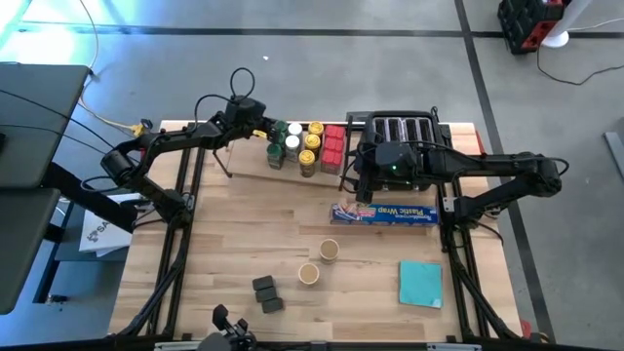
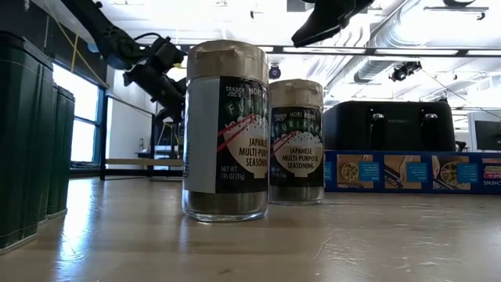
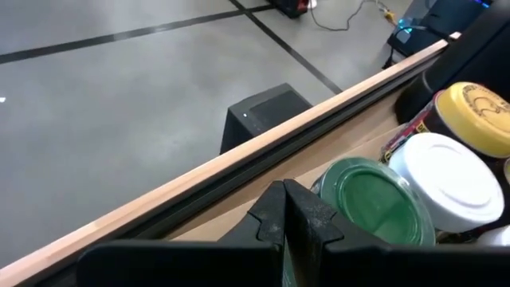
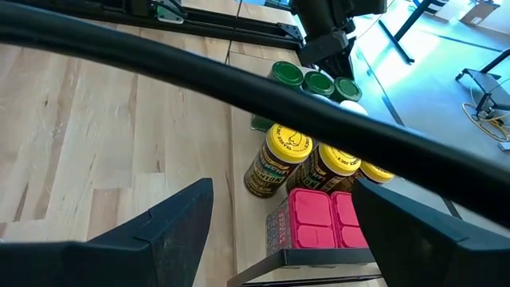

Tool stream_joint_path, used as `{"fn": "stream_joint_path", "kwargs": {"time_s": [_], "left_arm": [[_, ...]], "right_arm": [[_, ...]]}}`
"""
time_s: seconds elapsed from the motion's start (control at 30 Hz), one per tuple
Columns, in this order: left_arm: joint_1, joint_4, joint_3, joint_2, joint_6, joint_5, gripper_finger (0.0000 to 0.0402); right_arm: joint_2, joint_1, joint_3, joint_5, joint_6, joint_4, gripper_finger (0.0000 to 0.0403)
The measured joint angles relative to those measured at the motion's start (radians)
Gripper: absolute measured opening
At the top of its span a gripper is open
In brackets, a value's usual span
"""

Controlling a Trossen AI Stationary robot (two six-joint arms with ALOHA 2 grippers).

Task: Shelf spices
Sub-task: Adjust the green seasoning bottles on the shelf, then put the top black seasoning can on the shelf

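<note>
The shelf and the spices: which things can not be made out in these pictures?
- Shelf: in the high view the jars and the left gripper cover most of its board; its wire uprights are too thin to follow.
- Green-lid jars: labels too small to read.
- Dark blocks: too small to read.
- Right gripper: open, over the red tins; a black bar crosses the view.

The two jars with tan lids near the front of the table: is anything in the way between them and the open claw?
Yes. The long blue wrap box lies across the table between the right gripper, open near the toaster, and the two tan-lidded jars. The gripper would likely need to pass over it.
</note>
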Motion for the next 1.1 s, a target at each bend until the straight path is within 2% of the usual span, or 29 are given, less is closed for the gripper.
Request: {"fn": "stream_joint_path", "kwargs": {"time_s": [0.3, 0.53, 0.63, 0.83, 0.97, 1.1], "left_arm": [[0.0, 0.031, 0.0, -0.033, 0.035, -0.02, 0.0], [-0.027, 0.025, 0.0, -0.194, 0.055, -0.042, 0.0], [-0.085, 0.013, 0.0, -0.272, 0.089, -0.099, 0.0], [-0.254, -0.194, 0.129, -0.315, 0.141, -0.257, 0.0], [-0.358, -0.369, 0.227, -0.251, 0.145, -0.365, 0.0], [-0.423, -0.606, 0.308, -0.175, 0.078, -0.428, 0.0]], "right_arm": [[0.0, 0.0, 0.0, 0.0, 0.0, 0.0, 0.0296], [0.0, 0.0, 0.0, 0.0, -0.003, 0.001, 0.0296], [0.0, 0.0, 0.0, 0.0, -0.003, 0.006, 0.0296], [0.0, 0.0, 0.0, 0.0, -0.011, 0.022, 0.0296], [0.0, 0.0, 0.0, 0.0, -0.011, 0.023, 0.0296], [0.0, 0.0, 0.0, 0.0, -0.008, 0.023, 0.0296]]}}
